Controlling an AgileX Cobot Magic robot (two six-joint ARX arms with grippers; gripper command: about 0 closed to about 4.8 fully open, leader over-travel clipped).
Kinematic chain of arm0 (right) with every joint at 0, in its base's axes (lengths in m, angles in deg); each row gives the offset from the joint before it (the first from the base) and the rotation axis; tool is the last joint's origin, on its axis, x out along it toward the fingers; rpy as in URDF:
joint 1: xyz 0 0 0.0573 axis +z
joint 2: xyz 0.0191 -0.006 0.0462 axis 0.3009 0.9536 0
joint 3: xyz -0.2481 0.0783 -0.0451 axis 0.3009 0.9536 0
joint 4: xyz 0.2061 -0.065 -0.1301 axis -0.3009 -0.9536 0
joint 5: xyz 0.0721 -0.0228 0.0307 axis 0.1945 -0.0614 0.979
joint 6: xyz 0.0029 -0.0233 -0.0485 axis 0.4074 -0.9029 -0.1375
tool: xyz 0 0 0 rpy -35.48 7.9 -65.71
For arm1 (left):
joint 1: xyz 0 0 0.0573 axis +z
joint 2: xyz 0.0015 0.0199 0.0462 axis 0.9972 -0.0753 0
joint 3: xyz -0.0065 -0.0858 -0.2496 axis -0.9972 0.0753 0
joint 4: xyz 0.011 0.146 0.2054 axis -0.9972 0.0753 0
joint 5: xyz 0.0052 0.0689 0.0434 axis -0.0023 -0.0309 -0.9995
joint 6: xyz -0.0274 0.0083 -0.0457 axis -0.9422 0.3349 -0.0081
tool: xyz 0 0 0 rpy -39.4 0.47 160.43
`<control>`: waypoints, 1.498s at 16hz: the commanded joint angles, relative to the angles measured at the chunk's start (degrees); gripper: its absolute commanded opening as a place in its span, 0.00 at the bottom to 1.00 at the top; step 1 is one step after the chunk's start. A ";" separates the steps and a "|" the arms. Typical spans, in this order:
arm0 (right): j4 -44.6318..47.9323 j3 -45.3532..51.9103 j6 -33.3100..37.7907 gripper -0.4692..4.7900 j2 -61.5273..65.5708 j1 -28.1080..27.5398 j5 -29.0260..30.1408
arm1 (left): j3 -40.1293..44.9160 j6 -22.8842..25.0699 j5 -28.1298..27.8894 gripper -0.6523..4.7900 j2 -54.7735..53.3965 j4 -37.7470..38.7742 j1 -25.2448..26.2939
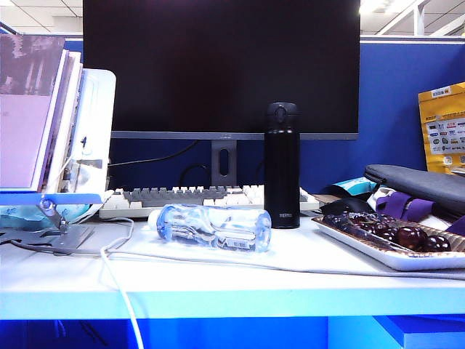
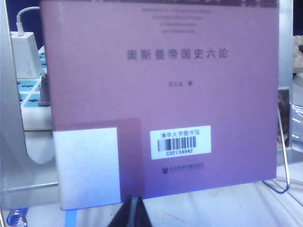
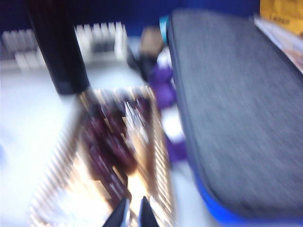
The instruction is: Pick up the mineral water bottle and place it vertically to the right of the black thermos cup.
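The mineral water bottle (image 1: 213,226) lies on its side on the white desk (image 1: 218,280), not yet picked up, just beside the base of the black thermos cup (image 1: 282,166).

Nearest the right gripper (image 3: 133,213), whose fingers are nearly together and empty, is a tray of dark fruit (image 3: 113,156); beyond it stands the thermos, and the bottle is out of that wrist's sight. The left gripper (image 2: 134,212), fingertips together and holding nothing, faces a purple book (image 2: 161,94) close ahead. The bottle is clear, bluish, ribbed, white cap pointing away from the thermos. Being round, it will likely roll if pinched off-centre. The standing spot is a narrow gap between thermos and tray, so a careless placement could topple the thermos or catch the tray rim.
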 commanded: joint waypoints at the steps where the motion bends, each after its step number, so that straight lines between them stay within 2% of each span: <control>1: 6.84 -8.55 16.98 0.17 0.74 0.02 1.64 | 0.02 0.24 0.33 0.11 0.17 0.55 0.02; 3: 0.31 -19.10 15.85 0.17 5.62 0.00 2.89 | 0.02 0.24 0.33 0.11 0.17 0.55 0.02; 5: -8.63 -32.24 11.15 0.17 16.70 0.02 6.49 | 0.02 0.24 0.33 0.11 0.17 0.55 0.02; 7: -19.30 -47.71 5.75 0.17 32.13 0.04 14.21 | 0.02 0.24 0.33 0.11 0.17 0.55 0.02; 8: -21.94 -51.15 4.17 0.17 35.30 0.04 15.54 | 0.02 0.24 0.31 0.11 0.17 0.55 0.02; 9: -28.30 -59.93 2.32 0.17 43.15 0.11 19.26 | 0.02 0.24 0.33 0.11 0.17 0.55 0.02; 10: -29.92 -64.85 3.08 0.17 47.76 0.09 25.09 | 0.02 0.24 0.33 0.11 0.17 0.55 0.02; 11: -29.20 -67.95 9.07 0.17 50.90 0.04 30.99 | 0.02 0.24 0.26 0.11 0.17 0.55 0.02; 12: -25.68 -70.03 18.88 0.17 53.75 0.02 35.58 | 0.02 0.24 0.31 0.11 0.17 0.55 0.02; 13: -17.51 -70.14 24.83 0.17 56.11 0.04 41.77 | 0.02 0.24 0.26 0.11 0.17 0.55 0.02; 14: -15.41 -70.14 25.00 0.17 56.83 0.11 44.37 | 0.02 0.24 0.28 0.11 0.17 0.55 0.02; 15: -11.61 -70.14 25.55 0.17 58.58 1.14 50.49 | 0.02 0.24 0.31 0.11 0.17 0.55 0.02; 16: -9.25 -70.16 26.93 0.17 62.12 4.48 57.11 | 0.02 0.24 0.28 0.11 0.17 0.55 0.02; 17: -10.23 -70.16 25.81 0.20 65.33 7.56 57.24 | 0.02 0.24 0.31 0.11 0.17 0.55 0.02; 18: -10.93 -70.18 22.84 0.30 68.17 10.60 56.50 | 0.02 0.24 0.24 0.11 0.17 0.55 0.02; 19: -11.65 -70.23 20.96 0.45 70.20 13.33 53.62 | 0.02 0.24 0.35 0.11 0.17 0.55 0.02; 21: -14.51 -70.42 14.27 0.94 73.81 18.05 44.26 | 0.02 0.24 0.35 0.11 0.17 0.55 0.02; 22: -16.48 -70.95 10.75 1.00 75.17 19.63 39.60 | 0.02 0.24 0.35 0.11 0.17 0.55 0.02; 24: -22.86 -73.61 2.69 1.00 78.23 22.25 26.64 | 0.02 0.24 0.35 0.11 0.17 0.55 0.02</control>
